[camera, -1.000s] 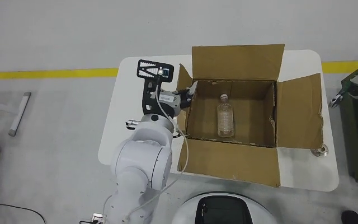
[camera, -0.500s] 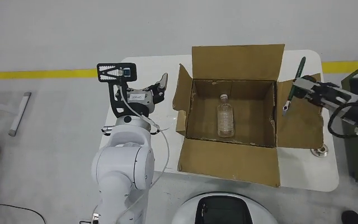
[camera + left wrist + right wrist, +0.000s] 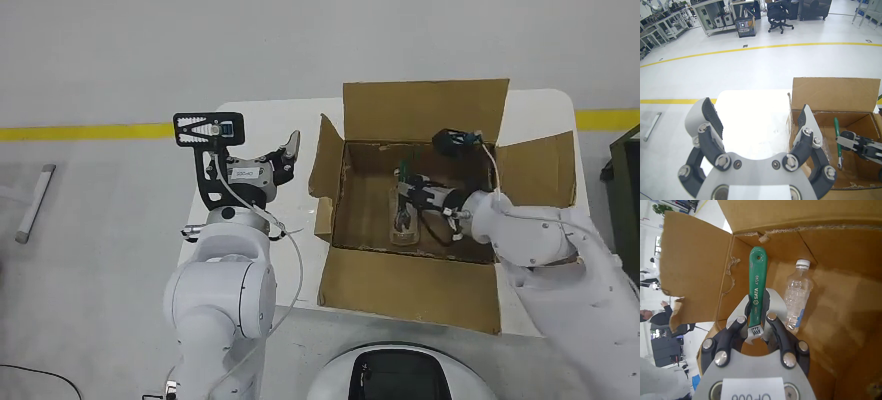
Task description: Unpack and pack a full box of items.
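Observation:
An open cardboard box [image 3: 410,280] stands on the white table [image 3: 250,120]. A clear plastic bottle [image 3: 404,230] lies on its floor, white cap toward the far wall; the right wrist view shows the bottle [image 3: 797,296] too. My right gripper [image 3: 405,188] is inside the box over the bottle, shut on a green-handled adjustable wrench [image 3: 756,289], held with its handle pointing away from the wrist. In the left wrist view the wrench [image 3: 838,140] hangs in the box. My left gripper [image 3: 757,111] is open and empty above the table, left of the box [image 3: 829,91]; from above the left gripper [image 3: 285,155] sits beside the box's left flap.
The box's flaps [image 3: 425,108] are folded outward on all sides. Bare table top lies left of the box, under the left gripper. A yellow floor line [image 3: 100,130] runs behind the table. A dark green bin edge [image 3: 628,190] stands at the far right.
My right arm has swung in from over the right flap into the box, carrying the wrench above the bottle. The left arm, which drew back from the box earlier, has stayed still since.

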